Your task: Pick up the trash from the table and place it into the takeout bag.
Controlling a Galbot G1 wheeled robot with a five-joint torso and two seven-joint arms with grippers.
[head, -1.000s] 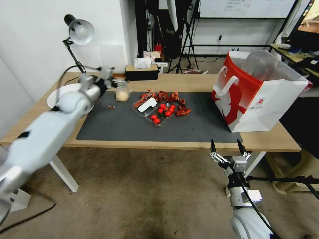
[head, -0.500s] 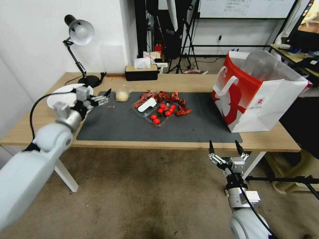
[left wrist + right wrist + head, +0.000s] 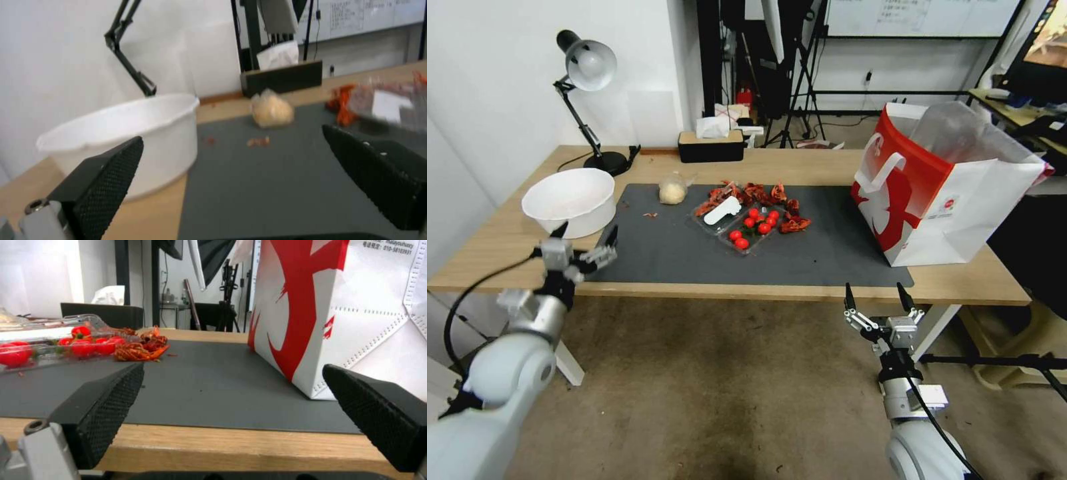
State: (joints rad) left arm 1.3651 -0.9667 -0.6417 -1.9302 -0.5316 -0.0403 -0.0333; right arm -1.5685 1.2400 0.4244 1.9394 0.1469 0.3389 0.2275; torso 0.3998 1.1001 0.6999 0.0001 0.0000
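On the table [image 3: 800,167], the trash I can see includes a small clear bag holding a beige lump [image 3: 672,191] [image 3: 271,111] at the far left of the dark grey mat [image 3: 814,250]. The red-and-white takeout bag [image 3: 947,180] [image 3: 338,306] stands open on the table's right end. My left gripper [image 3: 586,233] [image 3: 232,135] hangs open at the front left edge, just in front of the white bowl, holding nothing. My right gripper [image 3: 874,293] [image 3: 233,368] is open below the front edge, near the takeout bag's corner.
A big white bowl [image 3: 568,200] [image 3: 133,140] sits at the left. Clear trays with red tomatoes [image 3: 754,227] [image 3: 66,343] and red shell scraps [image 3: 760,195] [image 3: 138,350] lie mid-mat. A desk lamp [image 3: 587,67] and a black tissue box [image 3: 710,145] stand at the back.
My left arm has drawn back from above the mat's far left, near the lump bag, down to the table's front left edge, still open. The right gripper has barely shifted.
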